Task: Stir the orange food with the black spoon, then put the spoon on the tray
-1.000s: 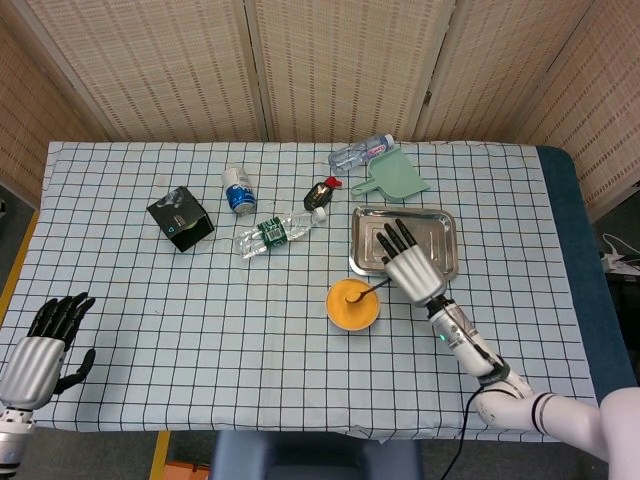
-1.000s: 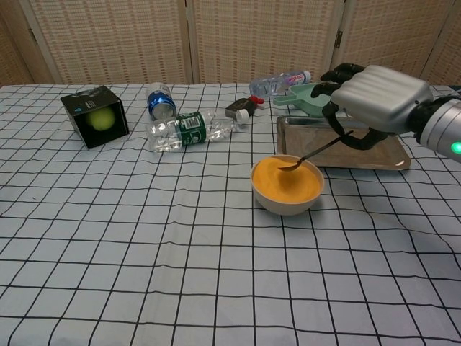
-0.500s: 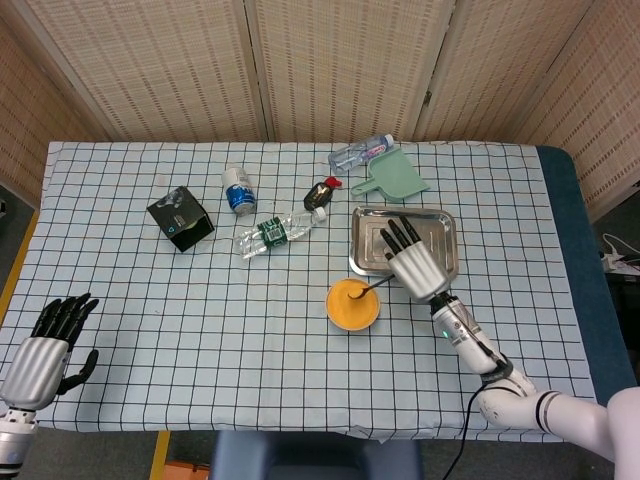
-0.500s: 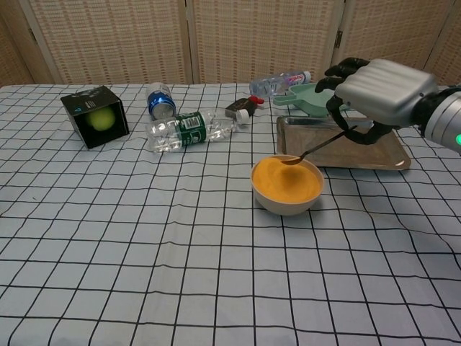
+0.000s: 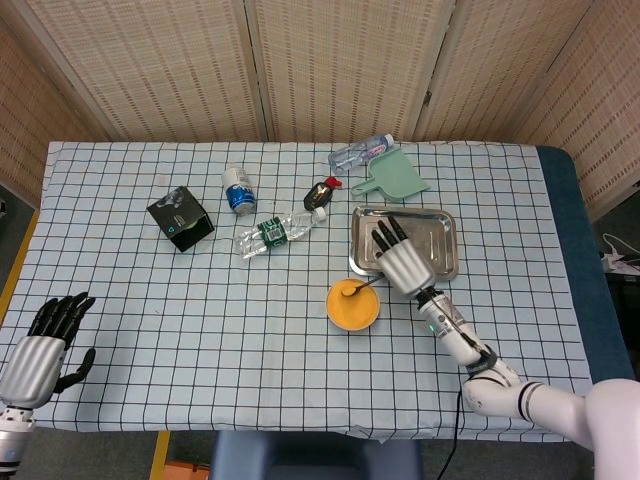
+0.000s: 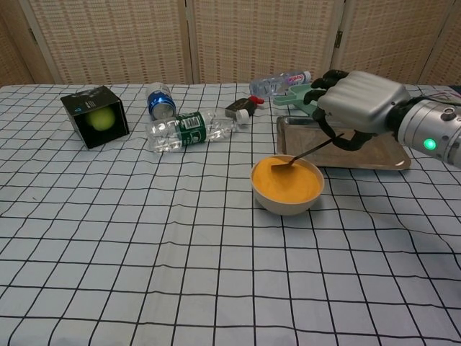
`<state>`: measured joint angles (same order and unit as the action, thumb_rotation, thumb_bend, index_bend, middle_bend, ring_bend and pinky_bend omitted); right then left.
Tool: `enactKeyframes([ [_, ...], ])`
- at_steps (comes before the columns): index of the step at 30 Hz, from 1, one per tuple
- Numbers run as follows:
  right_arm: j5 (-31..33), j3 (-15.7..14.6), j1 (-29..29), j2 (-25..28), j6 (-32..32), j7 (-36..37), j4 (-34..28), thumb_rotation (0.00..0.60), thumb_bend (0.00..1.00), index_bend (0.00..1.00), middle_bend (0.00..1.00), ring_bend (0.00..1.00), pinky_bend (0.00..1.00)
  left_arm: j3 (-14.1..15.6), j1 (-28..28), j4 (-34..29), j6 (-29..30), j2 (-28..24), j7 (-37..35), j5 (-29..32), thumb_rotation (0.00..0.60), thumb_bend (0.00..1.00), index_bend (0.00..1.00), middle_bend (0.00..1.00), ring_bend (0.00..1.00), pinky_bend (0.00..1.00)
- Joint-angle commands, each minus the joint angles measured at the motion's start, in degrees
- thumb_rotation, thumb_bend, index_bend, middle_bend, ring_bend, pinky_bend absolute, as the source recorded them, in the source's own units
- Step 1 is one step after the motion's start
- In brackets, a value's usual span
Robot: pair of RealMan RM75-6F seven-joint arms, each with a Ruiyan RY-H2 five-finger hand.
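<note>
A bowl of orange food (image 5: 352, 305) (image 6: 287, 184) sits on the checked cloth just in front of the metal tray (image 5: 441, 232) (image 6: 389, 158). My right hand (image 5: 402, 260) (image 6: 358, 103) hovers over the tray's near left part and grips the handle of the black spoon (image 5: 358, 288) (image 6: 302, 155). The spoon slants down to the left, its tip in the orange food near the bowl's far rim. My left hand (image 5: 44, 345) hangs at the table's near left corner, holding nothing, fingers apart; the chest view does not show it.
Behind the bowl lie a clear bottle (image 5: 275, 231) (image 6: 189, 132), a blue-capped can (image 5: 238, 190) (image 6: 160, 101), a small dark bottle (image 5: 320, 192) (image 6: 240, 109) and a black box (image 5: 180, 218) (image 6: 94, 115). A green scoop (image 5: 393, 176) (image 6: 301, 97) and another bottle (image 5: 360, 153) (image 6: 280, 83) lie behind the tray.
My right hand has shifted left with the spoon, and the spoon's tip has moved toward the bowl's left far side. The left hand has barely moved.
</note>
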<state>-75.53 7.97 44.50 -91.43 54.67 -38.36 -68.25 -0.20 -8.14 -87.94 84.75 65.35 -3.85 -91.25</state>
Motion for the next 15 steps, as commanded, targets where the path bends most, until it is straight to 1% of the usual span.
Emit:
enactKeyframes([
  [1,0.6,-0.1,0.3,0.3,-0.5,-1.1,-0.8,0.600,0.65,1.00,0.15,0.05,0.00,0.0,-0.1,0.0,-0.2,0.0,-0.2,0.1,0.600,0.46,0.00,0.00,0.00,0.04],
  [8,3.3,-0.3,0.5,2.2,-1.8,-5.3,-4.4,0.600,0.65,1.00,0.15,0.05,0.00,0.1,0.0,-0.1,0.1,-0.1,-0.1,-0.4,0.600,0.46,0.00,0.00,0.00,0.04],
  [15,5.7,-1.6,0.4,4.4,-2.8,-8.7,-8.3,0.600,0.65,1.00,0.15,0.05,0.00,0.2,0.1,-0.2,0.4,-0.2,-0.2,-0.7,0.600,0.47,0.00,0.00,0.00,0.04],
])
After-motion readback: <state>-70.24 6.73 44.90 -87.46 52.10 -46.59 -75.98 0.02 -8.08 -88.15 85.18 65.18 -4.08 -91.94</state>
